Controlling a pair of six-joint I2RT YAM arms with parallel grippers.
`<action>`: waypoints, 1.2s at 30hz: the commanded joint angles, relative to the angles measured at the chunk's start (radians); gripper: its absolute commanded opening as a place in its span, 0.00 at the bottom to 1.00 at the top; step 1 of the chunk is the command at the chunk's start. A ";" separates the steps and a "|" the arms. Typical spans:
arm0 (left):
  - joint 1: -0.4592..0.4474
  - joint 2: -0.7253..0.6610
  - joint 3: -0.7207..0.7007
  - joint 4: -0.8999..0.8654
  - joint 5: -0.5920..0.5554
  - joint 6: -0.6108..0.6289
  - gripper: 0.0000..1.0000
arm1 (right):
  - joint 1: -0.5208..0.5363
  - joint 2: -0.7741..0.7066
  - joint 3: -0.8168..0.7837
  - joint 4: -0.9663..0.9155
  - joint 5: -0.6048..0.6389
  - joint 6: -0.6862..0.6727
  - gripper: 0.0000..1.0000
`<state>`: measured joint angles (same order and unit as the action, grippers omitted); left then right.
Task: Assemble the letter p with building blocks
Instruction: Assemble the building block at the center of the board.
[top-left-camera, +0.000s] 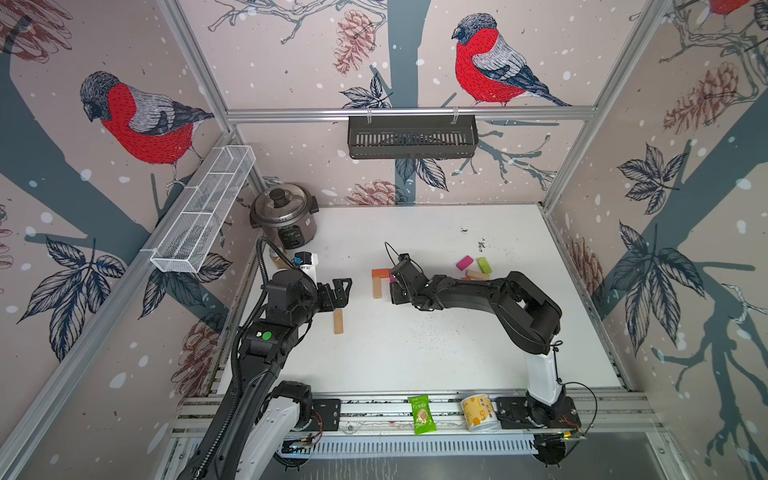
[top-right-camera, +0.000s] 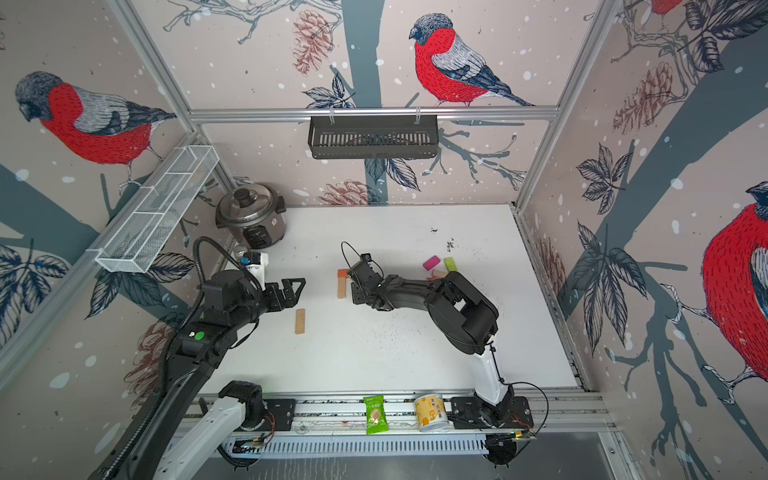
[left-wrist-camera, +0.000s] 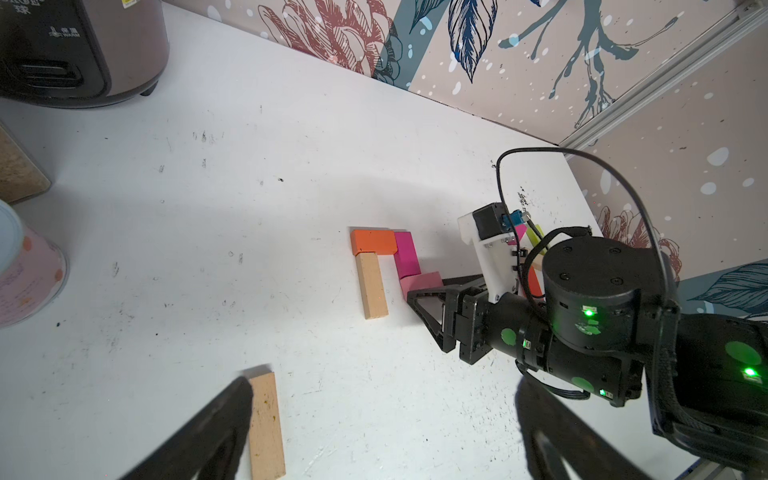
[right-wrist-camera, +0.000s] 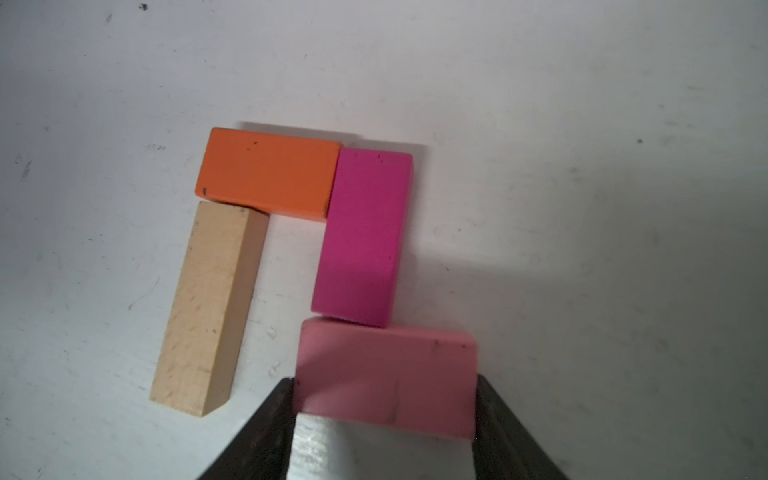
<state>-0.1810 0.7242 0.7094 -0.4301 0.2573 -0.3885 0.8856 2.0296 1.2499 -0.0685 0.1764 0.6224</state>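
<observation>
In the right wrist view an orange block (right-wrist-camera: 268, 172), a magenta block (right-wrist-camera: 361, 237) and a wood bar (right-wrist-camera: 208, 307) lie flat and touch, forming an arch. My right gripper (right-wrist-camera: 384, 381) is shut on a light pink block (right-wrist-camera: 386, 365) whose edge meets the magenta block's near end. In a top view the right gripper (top-left-camera: 395, 286) hides that spot. My left gripper (top-left-camera: 343, 289) is open and holds nothing, just behind a loose wood bar (top-left-camera: 338, 321). That bar (left-wrist-camera: 266, 424) lies beside one finger (left-wrist-camera: 208, 432). Magenta (top-left-camera: 464, 262), lime green (top-left-camera: 483, 264) and wood (top-left-camera: 477, 274) blocks lie at the back right.
A rice cooker (top-left-camera: 284, 216) stands at the back left corner. A green snack packet (top-left-camera: 422, 414) and a yellow cup (top-left-camera: 480, 412) lie on the front rail. A white wire basket (top-left-camera: 203, 208) and a black basket (top-left-camera: 411, 136) hang on the walls.
</observation>
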 joint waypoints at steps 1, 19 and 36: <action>0.002 -0.003 0.000 0.030 0.005 0.007 0.97 | -0.002 0.013 0.003 -0.047 -0.032 -0.003 0.51; 0.006 -0.004 0.001 0.030 0.008 0.007 0.97 | 0.019 0.001 0.007 -0.053 -0.037 0.030 0.56; 0.008 -0.006 0.001 0.031 0.006 0.008 0.97 | 0.017 -0.012 0.017 -0.056 -0.046 0.026 0.73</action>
<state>-0.1753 0.7204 0.7090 -0.4301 0.2577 -0.3885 0.9031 2.0293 1.2655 -0.0849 0.1467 0.6334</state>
